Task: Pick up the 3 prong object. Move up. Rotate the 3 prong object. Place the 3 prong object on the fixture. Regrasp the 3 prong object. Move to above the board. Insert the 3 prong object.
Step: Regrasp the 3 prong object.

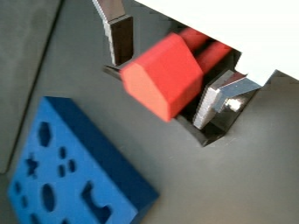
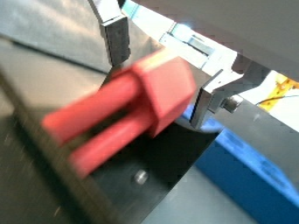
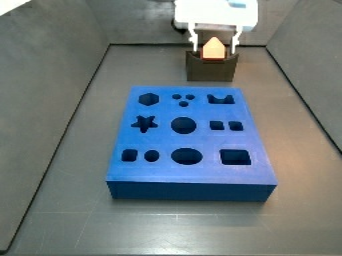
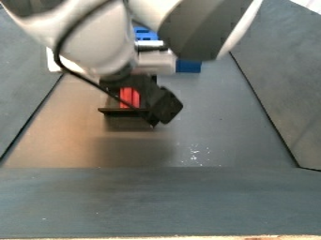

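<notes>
The red-orange 3 prong object (image 1: 166, 77) lies in the notch of the dark fixture (image 1: 208, 133), its prongs pointing away from the blocky end; it also shows in a wrist view (image 2: 140, 105). My gripper (image 1: 163, 83) straddles it, jaws open. One finger (image 1: 117, 39) stands clear of the block with a gap, and the other finger (image 1: 222, 98) is close beside it. In a side view the gripper (image 3: 214, 36) hangs over the object (image 3: 214, 46) on the fixture (image 3: 211, 68), behind the blue board (image 3: 187, 140). In a side view the arm hides most of the object (image 4: 129, 96).
The blue board (image 1: 70, 171) with shaped cut-outs lies on the dark floor near the fixture. Grey walls (image 3: 80, 90) enclose the work area on both sides. The fixture's base (image 4: 126, 114) sits on the floor under the arm.
</notes>
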### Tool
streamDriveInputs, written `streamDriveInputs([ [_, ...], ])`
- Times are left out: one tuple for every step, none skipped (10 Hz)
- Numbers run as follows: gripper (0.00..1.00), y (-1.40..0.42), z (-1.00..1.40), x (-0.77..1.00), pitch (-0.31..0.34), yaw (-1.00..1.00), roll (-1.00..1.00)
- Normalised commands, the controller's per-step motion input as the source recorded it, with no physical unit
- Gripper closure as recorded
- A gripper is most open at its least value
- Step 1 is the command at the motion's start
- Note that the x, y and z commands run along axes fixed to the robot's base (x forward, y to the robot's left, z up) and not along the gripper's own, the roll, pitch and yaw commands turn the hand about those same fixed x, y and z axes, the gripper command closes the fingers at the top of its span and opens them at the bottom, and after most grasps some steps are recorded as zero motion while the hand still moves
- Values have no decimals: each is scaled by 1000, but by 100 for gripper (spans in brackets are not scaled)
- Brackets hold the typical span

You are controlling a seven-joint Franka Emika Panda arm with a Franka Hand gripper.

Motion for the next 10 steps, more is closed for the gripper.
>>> streamDriveInputs([
  [0, 7, 1000, -30, 54, 9, 7],
  [0, 7, 1000, -39, 54, 1, 23],
  [0, 6, 987, -44, 57, -7, 28],
  [0, 6, 693, -39, 62, -17, 42],
  [0, 6, 573, -36, 60, -20, 49],
  [0, 7, 338, -35, 61, -29, 57],
  [0, -815, 970, -119, 41, 14, 1000],
  [0, -779, 770, -104, 37, 13, 1000],
  [0, -704, 669, -106, 30, 13, 1000],
  [0, -454, 344, -109, 18, 12, 1000],
])
